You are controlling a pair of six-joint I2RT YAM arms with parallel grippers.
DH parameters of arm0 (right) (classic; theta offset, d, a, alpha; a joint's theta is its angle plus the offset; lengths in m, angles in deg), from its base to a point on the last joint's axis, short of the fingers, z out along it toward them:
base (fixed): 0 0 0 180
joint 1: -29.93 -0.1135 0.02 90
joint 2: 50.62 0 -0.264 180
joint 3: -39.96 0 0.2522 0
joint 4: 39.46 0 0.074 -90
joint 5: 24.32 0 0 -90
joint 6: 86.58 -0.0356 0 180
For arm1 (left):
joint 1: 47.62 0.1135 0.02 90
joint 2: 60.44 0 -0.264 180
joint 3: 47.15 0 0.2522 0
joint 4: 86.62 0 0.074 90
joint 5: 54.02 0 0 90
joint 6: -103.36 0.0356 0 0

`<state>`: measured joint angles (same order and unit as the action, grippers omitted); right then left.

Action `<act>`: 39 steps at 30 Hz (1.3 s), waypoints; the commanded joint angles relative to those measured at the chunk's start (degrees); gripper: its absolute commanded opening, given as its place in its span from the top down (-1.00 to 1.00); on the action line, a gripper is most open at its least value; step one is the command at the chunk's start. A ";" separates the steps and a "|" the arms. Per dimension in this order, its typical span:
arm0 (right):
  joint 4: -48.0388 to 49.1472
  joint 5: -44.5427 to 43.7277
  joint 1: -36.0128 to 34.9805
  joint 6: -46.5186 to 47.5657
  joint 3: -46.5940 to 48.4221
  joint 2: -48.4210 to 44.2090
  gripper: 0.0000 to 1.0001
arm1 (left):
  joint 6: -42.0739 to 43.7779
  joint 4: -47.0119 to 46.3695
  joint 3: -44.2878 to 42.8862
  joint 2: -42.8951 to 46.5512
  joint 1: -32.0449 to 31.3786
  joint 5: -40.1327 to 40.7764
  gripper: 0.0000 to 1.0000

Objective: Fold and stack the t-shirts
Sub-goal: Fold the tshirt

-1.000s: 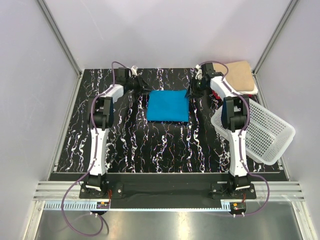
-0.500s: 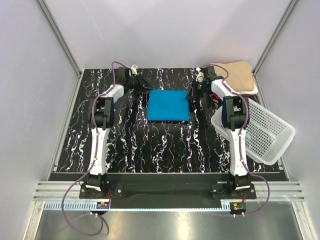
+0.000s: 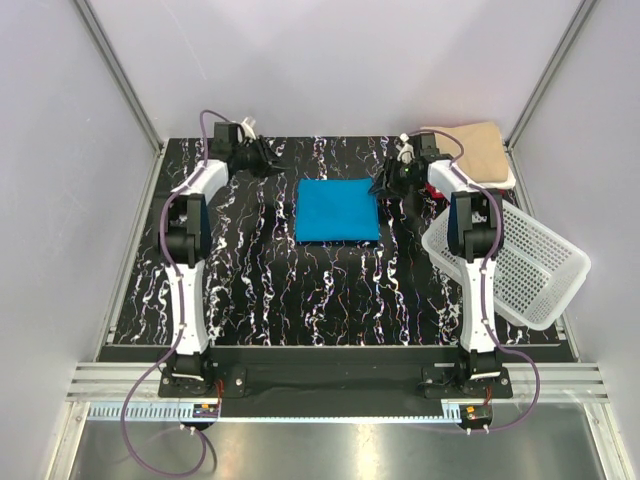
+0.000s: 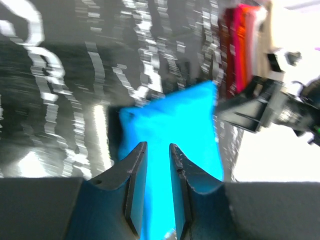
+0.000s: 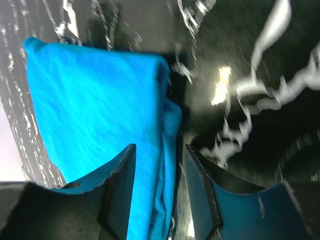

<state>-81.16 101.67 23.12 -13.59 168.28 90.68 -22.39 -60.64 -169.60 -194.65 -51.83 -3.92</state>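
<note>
Left pincer (image 4: 156,146) pulled back from blue t-shirt (image 3: 338,210), slightly apart, right pincer (image 5: 159,148) apart

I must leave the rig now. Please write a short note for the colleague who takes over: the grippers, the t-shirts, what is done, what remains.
Left gripper: jaws slightly apart, empty, clear of the cloth.
Right gripper: open, holding nothing, at the right edge of the bright turquoise cloth t-shirt.
Turquoise t-shirt: folded into a square, flat at mid-table.
Stack, far right corner: folded tan cloth t-shirt on top, folded red cloth t-shirt beneath.
Done: folding, it seems.
Left: put the turquoise one on the stack.
</note>
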 commanded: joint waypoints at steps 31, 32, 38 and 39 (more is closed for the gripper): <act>8.44 -7.16 -5.14 -4.69 -32.30 -27.03 0.43 | 0.32 1.36 -2.49 3.15 -8.10 -6.24 0.41; 8.17 -7.16 -5.06 -4.61 -31.69 -27.38 0.37 | 1.02 3.22 -2.58 4.65 -8.01 -6.24 0.41; 3.88 -8.47 -3.83 -1.18 -21.77 -21.86 -0.12 | 5.68 6.93 13.56 21.95 -8.10 -6.16 0.40; 3.08 -8.74 -3.65 -0.13 -18.10 -19.24 -0.16 | 8.12 7.28 18.28 26.41 -8.10 -5.81 0.39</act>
<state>-76.42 94.74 18.35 -17.24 142.27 68.14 -19.68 -55.19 -158.56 -180.93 -60.01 -7.64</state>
